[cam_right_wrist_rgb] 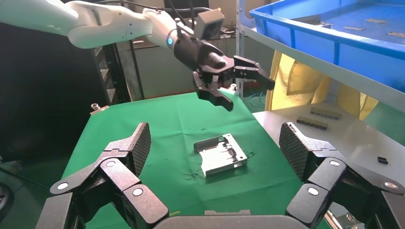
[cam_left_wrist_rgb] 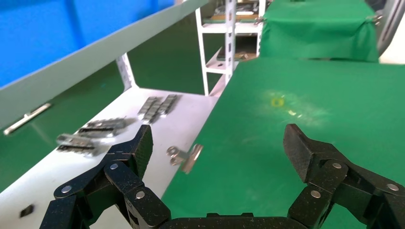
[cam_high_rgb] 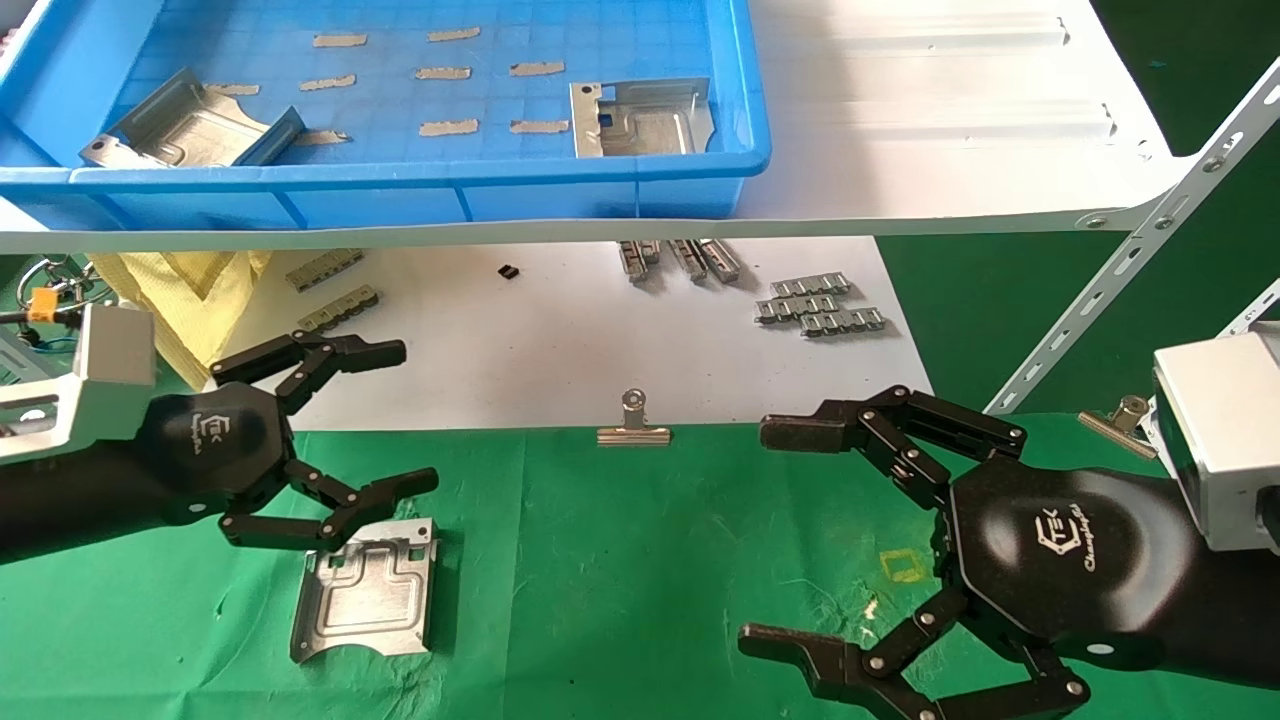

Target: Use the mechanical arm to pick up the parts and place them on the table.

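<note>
One silvery stamped part (cam_high_rgb: 368, 592) lies flat on the green-cloth table (cam_high_rgb: 620, 560) at the left; it also shows in the right wrist view (cam_right_wrist_rgb: 220, 153). Two more parts lie in the blue tray (cam_high_rgb: 420, 185): one tilted at its left (cam_high_rgb: 190, 130), one flat at its right (cam_high_rgb: 640, 118). My left gripper (cam_high_rgb: 410, 415) is open and empty, raised well above and beside the part on the cloth; its own view shows it open (cam_left_wrist_rgb: 219, 145) over the cloth edge. My right gripper (cam_high_rgb: 775, 540) is open and empty over the table's right side (cam_right_wrist_rgb: 215, 148).
The tray stands on a white shelf board (cam_high_rgb: 950, 110) with a slanted metal brace (cam_high_rgb: 1130, 265). Below it a white surface (cam_high_rgb: 560, 340) holds grey ribbed clip strips (cam_high_rgb: 820, 305). Silver binder clips (cam_high_rgb: 633, 425) grip the cloth edge. A yellow cloth (cam_high_rgb: 190, 290) lies at the left.
</note>
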Motion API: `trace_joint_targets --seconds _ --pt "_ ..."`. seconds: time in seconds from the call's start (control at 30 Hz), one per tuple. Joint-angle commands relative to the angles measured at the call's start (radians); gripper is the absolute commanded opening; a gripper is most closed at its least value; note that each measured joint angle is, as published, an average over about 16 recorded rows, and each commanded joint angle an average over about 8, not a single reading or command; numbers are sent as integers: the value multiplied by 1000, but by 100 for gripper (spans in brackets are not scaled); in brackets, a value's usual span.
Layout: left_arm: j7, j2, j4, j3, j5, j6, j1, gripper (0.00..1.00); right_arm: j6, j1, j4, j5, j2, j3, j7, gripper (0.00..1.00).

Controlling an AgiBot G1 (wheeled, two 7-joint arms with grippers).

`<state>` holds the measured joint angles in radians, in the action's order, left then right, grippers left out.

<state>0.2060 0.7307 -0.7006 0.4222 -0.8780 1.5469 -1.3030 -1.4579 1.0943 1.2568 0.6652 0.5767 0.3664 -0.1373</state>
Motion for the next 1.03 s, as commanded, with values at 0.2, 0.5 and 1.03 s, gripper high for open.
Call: trace_joint_targets --seconds 0.2,0.5,1.03 --pt "-98 -30 -145 -35 37 -13 57 100 0 0 0 0 0 0 0 100" --pt "-223 -68 -331 -81 84 -29 130 100 0 0 0 0 0 0 0 100" --pt "-404 -123 -604 -147 152 -52 236 100 0 0 0 0 0 0 0 100"
